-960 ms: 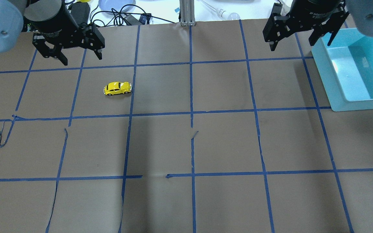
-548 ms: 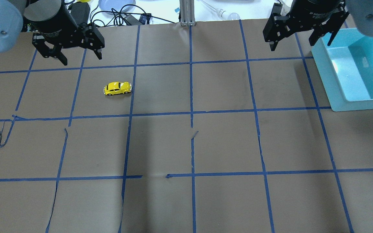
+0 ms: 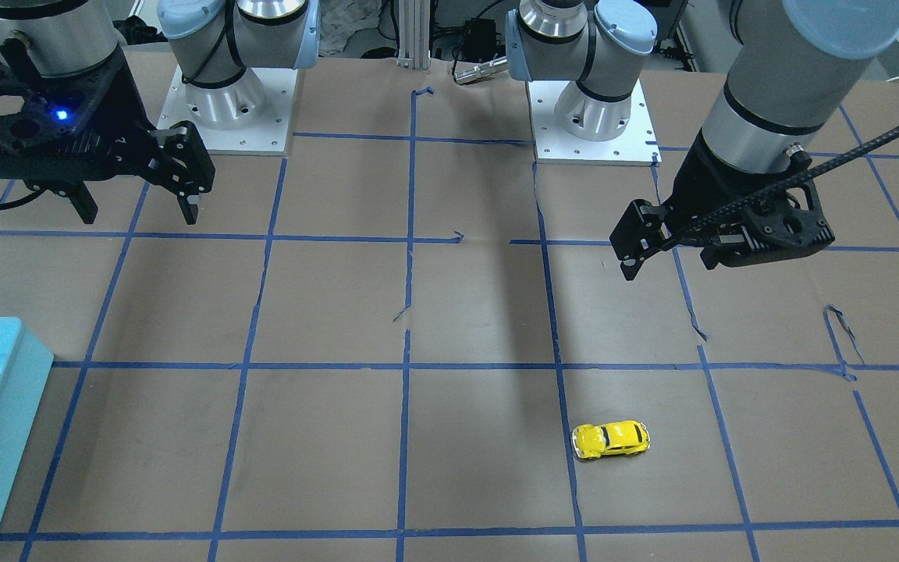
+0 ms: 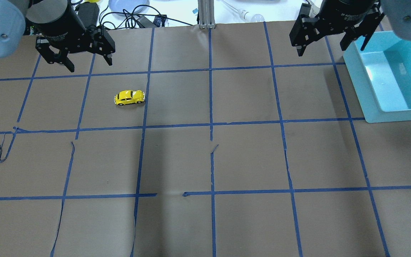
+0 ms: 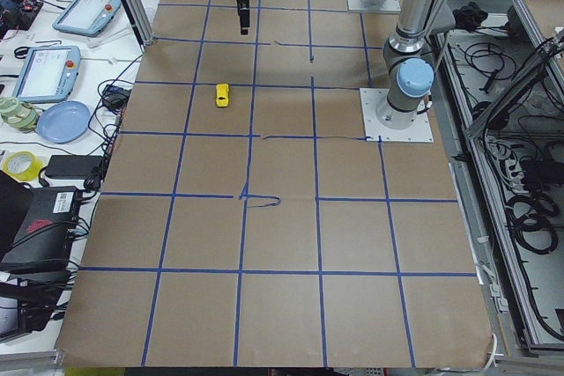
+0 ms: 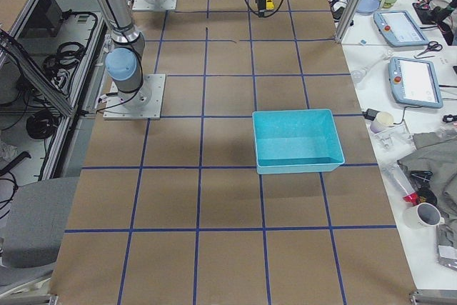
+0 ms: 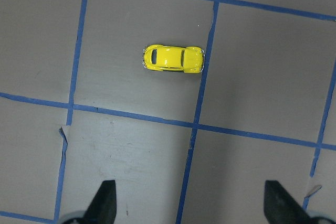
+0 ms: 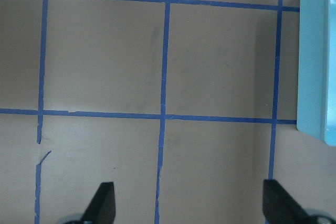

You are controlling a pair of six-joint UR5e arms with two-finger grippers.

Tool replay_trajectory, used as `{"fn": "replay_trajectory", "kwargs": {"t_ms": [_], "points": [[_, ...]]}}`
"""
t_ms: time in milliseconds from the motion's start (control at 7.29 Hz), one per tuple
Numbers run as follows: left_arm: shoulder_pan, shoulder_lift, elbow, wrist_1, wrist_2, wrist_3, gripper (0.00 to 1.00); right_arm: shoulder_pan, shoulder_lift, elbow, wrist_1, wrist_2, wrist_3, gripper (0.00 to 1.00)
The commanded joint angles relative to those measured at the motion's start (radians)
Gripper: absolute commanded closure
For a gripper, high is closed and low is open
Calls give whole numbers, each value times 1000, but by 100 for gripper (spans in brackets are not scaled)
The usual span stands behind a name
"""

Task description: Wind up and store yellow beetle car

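Observation:
The yellow beetle car (image 4: 129,97) stands on its wheels on the brown paper in the left half of the table, and it also shows in the front view (image 3: 610,440). My left gripper (image 4: 90,66) is open and empty, hovering above the table behind the car and a little to its left. In the left wrist view the car (image 7: 173,59) lies ahead of the open fingertips (image 7: 105,203). My right gripper (image 4: 325,50) is open and empty at the back right, next to the light-blue bin (image 4: 366,92).
The bin is empty and sits in the table's right half; its wall shows in the right wrist view (image 8: 315,51). Blue tape lines grid the paper, with some torn strips (image 4: 4,150). Cables and a plate (image 4: 127,5) lie beyond the back edge.

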Motion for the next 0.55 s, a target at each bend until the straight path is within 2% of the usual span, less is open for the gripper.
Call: {"fn": "replay_trajectory", "kwargs": {"t_ms": [0, 411], "points": [[1, 0, 0, 0, -2, 0, 0, 0, 0, 1, 1, 5, -1, 0], [3, -5, 0, 5, -13, -2, 0, 0, 0, 1, 1, 5, -1, 0]]}}
